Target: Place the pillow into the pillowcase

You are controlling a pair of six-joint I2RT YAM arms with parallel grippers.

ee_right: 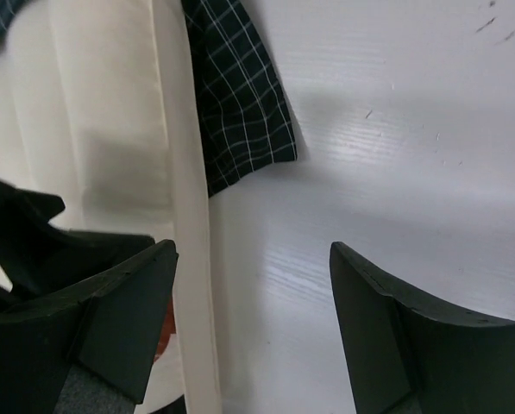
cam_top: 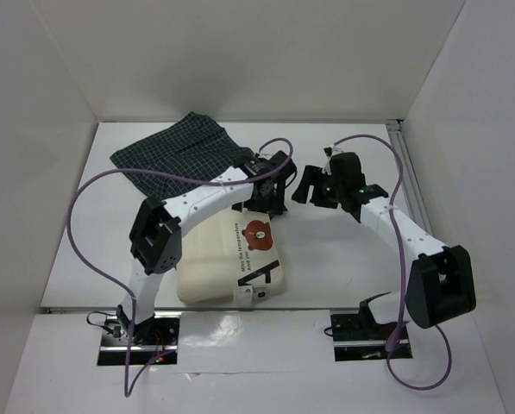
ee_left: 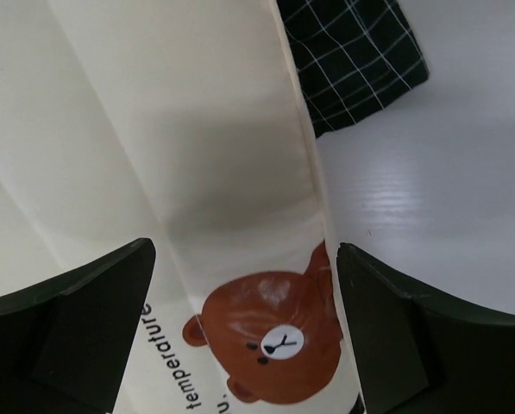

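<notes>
- At the near centre of the white table (cam_top: pixel 343 250): the pillow (cam_top: pixel 218 259) lies flat, outside the case. It is cream, soft and rectangular, with faint lengthwise creases.
- Along its right side: a brown bear face (ee_left: pixel 274 336) with black lettering (cam_top: pixel 244 254) running beside it.
- Far left of the table: the pillowcase (cam_top: pixel 184 151) is dark navy with a thin white grid and lies rumpled and flat. One corner meets the pillow's far edge; whether it runs under cannot be told.
- Left gripper (ee_left: pixel 244 254): fingers spread wide over the pillow's far right corner, with the bear face showing between them and nothing pinched.
- Right gripper (ee_right: pixel 250 250): fingers apart over bare table, just beside the pillow's right edge, holding nothing.
</notes>
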